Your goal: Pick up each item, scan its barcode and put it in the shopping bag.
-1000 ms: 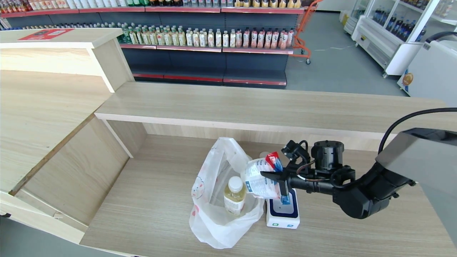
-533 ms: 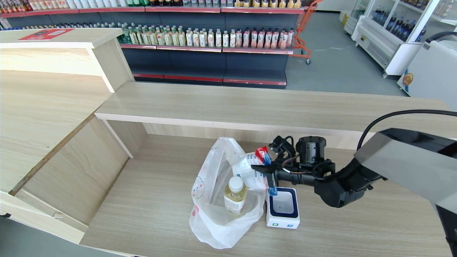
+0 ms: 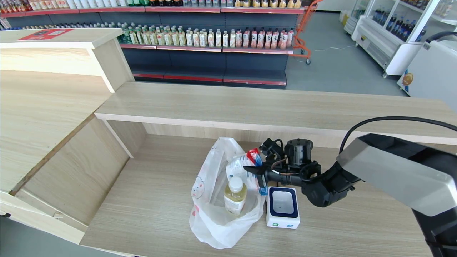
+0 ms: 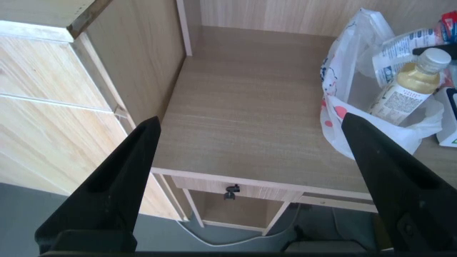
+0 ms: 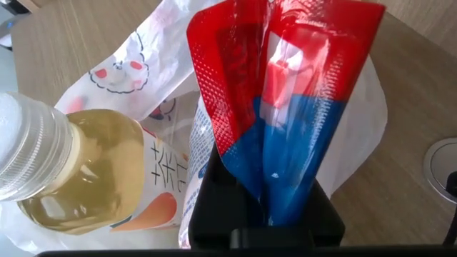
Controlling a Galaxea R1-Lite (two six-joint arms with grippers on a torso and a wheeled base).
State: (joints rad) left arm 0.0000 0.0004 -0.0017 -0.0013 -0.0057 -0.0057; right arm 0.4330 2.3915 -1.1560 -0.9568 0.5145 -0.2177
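Note:
A white plastic shopping bag (image 3: 214, 214) stands open on the lower counter, with a yellow-drink bottle (image 3: 235, 194) upright inside. My right gripper (image 3: 255, 178) is shut on a white snack packet (image 3: 240, 167) by its red and blue end, and holds it over the bag's right rim, beside the bottle. In the right wrist view the packet's crimped end (image 5: 285, 93) sits between the jaws, with the bottle (image 5: 78, 171) to the left of it. A white and blue scanner (image 3: 282, 207) lies right of the bag. My left gripper (image 4: 250, 185) hangs open off the counter's near-left corner, holding nothing.
A raised wooden shelf (image 3: 250, 107) runs along the back of the counter, and a side wall (image 3: 71, 167) closes its left. Bare counter (image 3: 150, 200) lies left of the bag. Store shelves of bottles (image 3: 210, 37) stand far behind.
My right gripper has carried the packet leftward, from above the scanner to over the bag's opening. The scanner's face is now uncovered.

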